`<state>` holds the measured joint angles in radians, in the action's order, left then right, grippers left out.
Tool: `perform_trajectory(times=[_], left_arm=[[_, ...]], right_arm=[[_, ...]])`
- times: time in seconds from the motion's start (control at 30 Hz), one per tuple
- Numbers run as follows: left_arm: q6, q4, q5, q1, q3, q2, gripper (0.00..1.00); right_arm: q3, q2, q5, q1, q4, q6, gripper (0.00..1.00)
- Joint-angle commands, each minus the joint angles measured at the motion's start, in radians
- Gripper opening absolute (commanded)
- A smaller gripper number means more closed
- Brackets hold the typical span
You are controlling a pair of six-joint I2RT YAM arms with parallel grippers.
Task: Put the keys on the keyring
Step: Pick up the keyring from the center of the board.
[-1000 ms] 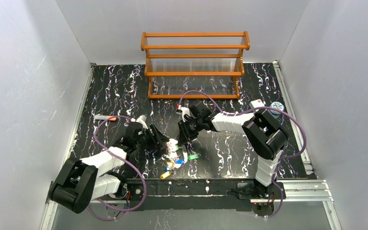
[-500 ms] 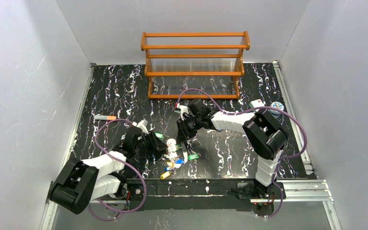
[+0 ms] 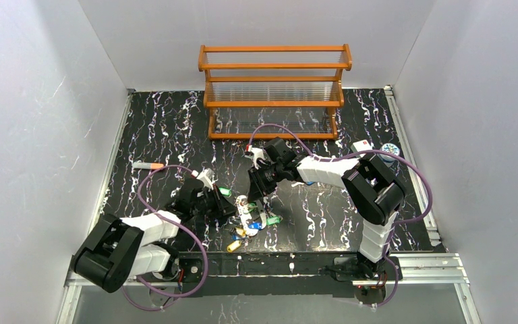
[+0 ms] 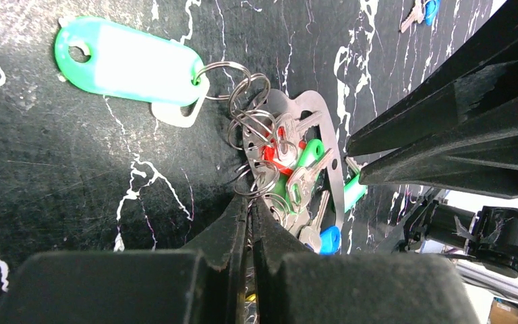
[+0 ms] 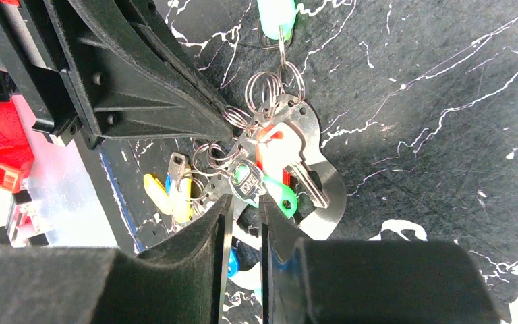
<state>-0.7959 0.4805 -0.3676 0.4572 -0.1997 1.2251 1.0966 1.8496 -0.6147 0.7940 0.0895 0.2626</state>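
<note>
The keys (image 4: 303, 182) lie heaped on the keyring (image 4: 310, 108) on the tabletop (image 4: 74, 169); the left tool (image 4: 249, 201), pinched almost shut at their wire rings (image 4: 246, 111), should brace it while the right tool (image 5: 246, 199), nipping one key, threads gently

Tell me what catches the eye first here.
A tangle of keys with red, green, blue and yellow heads lies at the table's front centre, the left gripper and right gripper pointed at it from either side. A green tag trails from its rings. An orange rack stands at the back.
</note>
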Motion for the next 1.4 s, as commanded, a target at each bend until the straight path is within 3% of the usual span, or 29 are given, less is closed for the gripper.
perform_trajectory(times=[0.0,0.33,0.67,0.93,1.27,1.37], left_arm=[[0.028,-0.053,-0.001,0.014,-0.033,-0.035,0.0],[0.15,-0.227,0.091,0.151,-0.145,-0.094,0.0],[0.244,-0.265,0.133,0.198,-0.216,-0.154,0.0],[0.4,-0.272,0.07,0.198,-0.28,-0.23,0.0],[0.555,-0.227,-0.008,0.199,-0.301,-0.351,0.0],[0.568,-0.246,-0.029,0.199,-0.313,-0.349,0.0]], right_arm=[[0.043,-0.018,-0.026,0.002,0.015,-0.013,0.28],[0.034,-0.046,-0.016,0.003,0.029,-0.044,0.29],[-0.093,-0.279,0.15,0.0,-0.106,-0.065,0.33],[-0.211,-0.451,0.246,0.001,-0.285,-0.126,0.38],[-0.457,-0.636,0.177,-0.001,-0.672,-0.253,0.39],[-0.486,-0.665,0.051,0.001,-0.661,-0.379,0.39]])
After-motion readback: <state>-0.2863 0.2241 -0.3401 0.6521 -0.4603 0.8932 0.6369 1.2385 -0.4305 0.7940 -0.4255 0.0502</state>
